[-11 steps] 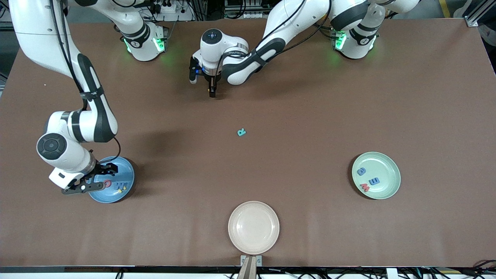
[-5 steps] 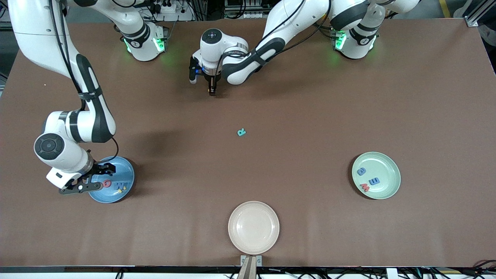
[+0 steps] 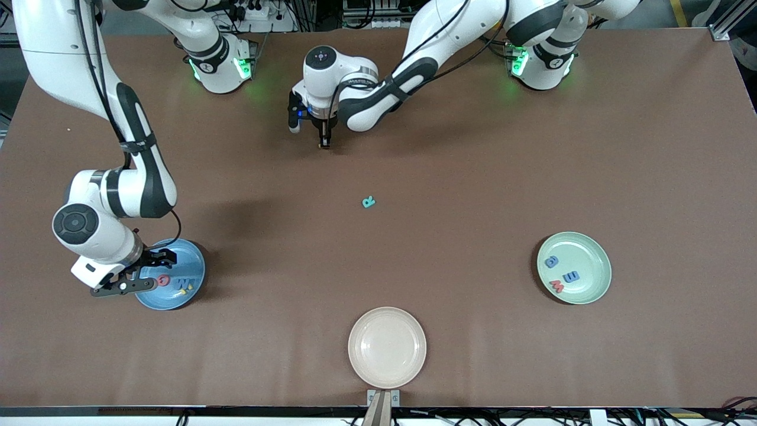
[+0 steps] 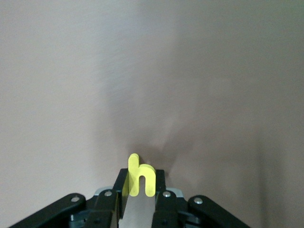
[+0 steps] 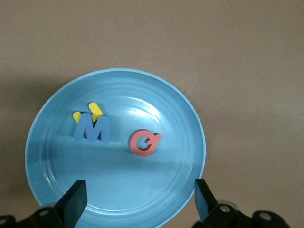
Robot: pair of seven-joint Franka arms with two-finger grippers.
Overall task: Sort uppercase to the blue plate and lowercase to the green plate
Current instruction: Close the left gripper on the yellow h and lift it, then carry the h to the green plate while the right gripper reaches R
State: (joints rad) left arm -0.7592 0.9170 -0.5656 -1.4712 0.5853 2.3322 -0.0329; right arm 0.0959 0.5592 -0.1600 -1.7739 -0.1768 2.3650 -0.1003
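Yellow h (image 4: 140, 179) pinched upright in the left gripper (image 3: 324, 144), low over the table.
Right gripper (image 3: 137, 273) is held spread over the blue plate (image 3: 195, 260) (M, Q, H already sorted); green plate (image 3: 591, 260) is judged the h's destination.

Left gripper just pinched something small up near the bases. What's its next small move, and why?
Probably lift straight up, then carry toward the pale green plate. The left gripper is shut on the small yellow foam lowercase h, low at the table, and lowercase letters belong on that plate.

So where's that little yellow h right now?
The yellow h is pinched in the left pincer, low over the bare table near the robots' bases, farther from the front camera than the teal R.
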